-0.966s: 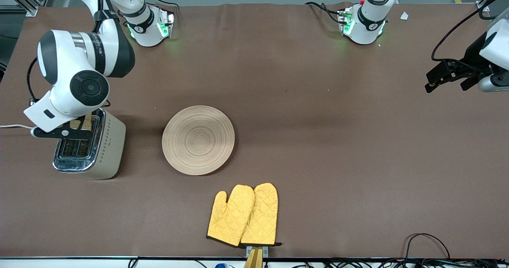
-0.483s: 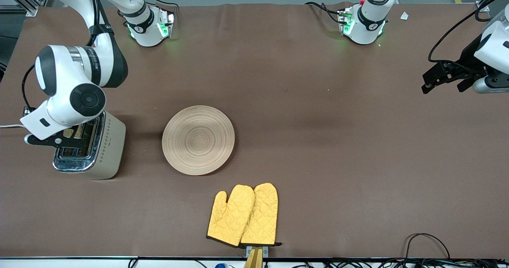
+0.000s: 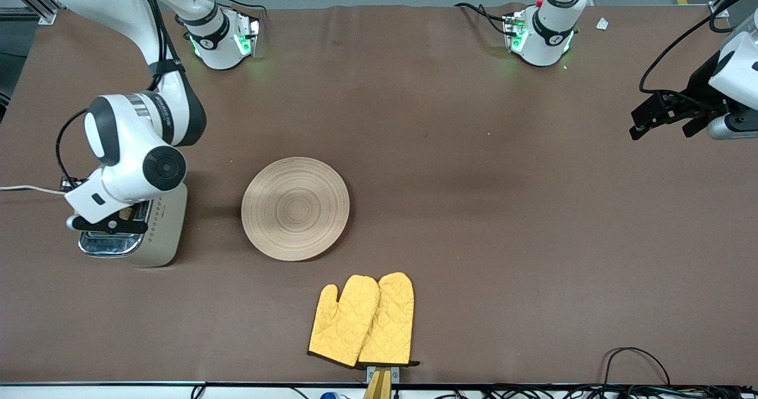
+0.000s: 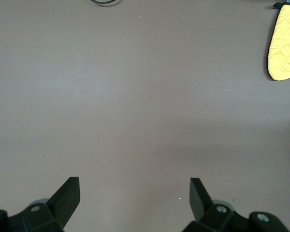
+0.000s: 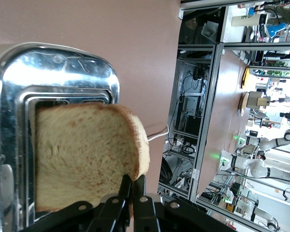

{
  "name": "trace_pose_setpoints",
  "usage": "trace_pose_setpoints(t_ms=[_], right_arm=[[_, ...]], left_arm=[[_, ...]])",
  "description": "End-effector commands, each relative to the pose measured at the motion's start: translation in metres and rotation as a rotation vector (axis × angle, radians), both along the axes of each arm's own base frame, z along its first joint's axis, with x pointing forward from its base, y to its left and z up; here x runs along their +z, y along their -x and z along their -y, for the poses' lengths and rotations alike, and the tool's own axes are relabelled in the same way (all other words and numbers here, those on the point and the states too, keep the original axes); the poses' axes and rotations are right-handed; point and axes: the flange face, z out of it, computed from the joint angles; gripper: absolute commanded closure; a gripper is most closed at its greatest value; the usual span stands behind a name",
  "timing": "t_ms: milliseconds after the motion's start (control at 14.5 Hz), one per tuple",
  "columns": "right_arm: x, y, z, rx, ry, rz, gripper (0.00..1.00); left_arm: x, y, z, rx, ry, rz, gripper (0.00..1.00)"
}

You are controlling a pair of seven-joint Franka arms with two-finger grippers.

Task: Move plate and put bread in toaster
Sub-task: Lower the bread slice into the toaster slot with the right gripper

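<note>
Brown cloth covers the whole table (image 3: 474, 209), with two arm bases along the upper edge of the front view. At middle left of that view the right gripper (image 3: 109, 224) hangs directly over the toaster (image 3: 160, 233), its fingers (image 5: 135, 191) pinched tight on the crust edge of the bread (image 5: 87, 154). Only the right wrist view shows this grip: the single slice stands on edge, its flat face toward the camera and its length running along a slot in the chrome top. In the front view the arm's wrist hides the slice almost entirely, leaving a small tan sliver at the toaster's top. One toaster stands there, its long axis running up and down the frame, with a white cord (image 3: 23, 189) leading off the left edge. One plate (image 3: 295, 208) lies flat just beside it at centre left, bare. Two yellow oven mitts (image 3: 362, 321) lie side by side at lower centre, thumbs and tips pointing up the frame. At upper right the left gripper (image 3: 666, 115) waits in the air over the table's end, fingers (image 4: 67, 195) spread wide apart and holding nothing; its wrist view shows bare cloth and one mitt at the upper right corner.
</note>
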Motion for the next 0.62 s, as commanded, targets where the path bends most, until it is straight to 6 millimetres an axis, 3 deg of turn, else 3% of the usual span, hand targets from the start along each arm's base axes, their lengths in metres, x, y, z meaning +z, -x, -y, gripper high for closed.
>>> trace_pose_setpoints(t_ms=[0, 207, 276, 345, 414, 552], right_arm=[[-0.005, 0.001, -0.014, 0.013, 0.024, 0.026, 1.0], [-0.02, 0.001, -0.023, 0.006, 0.033, 0.04, 0.99], [-0.028, 0.0, -0.027, -0.011, 0.032, 0.062, 0.84], [-0.035, -0.001, -0.028, -0.028, 0.025, 0.087, 0.12], [-0.037, -0.003, -0.03, -0.023, 0.011, 0.097, 0.0], [-0.034, -0.005, -0.021, -0.062, -0.027, 0.103, 0.0]], left_arm=[[0.004, -0.002, 0.0, 0.007, -0.002, 0.012, 0.0], [0.004, -0.001, 0.001, 0.007, -0.001, 0.012, 0.0], [0.004, -0.001, 0.001, 0.007, -0.001, 0.012, 0.0], [0.004, -0.001, 0.001, 0.007, -0.001, 0.012, 0.0], [0.004, -0.001, 0.001, 0.008, 0.0, 0.012, 0.0], [0.004, -0.001, 0.001, 0.01, 0.0, 0.012, 0.0]])
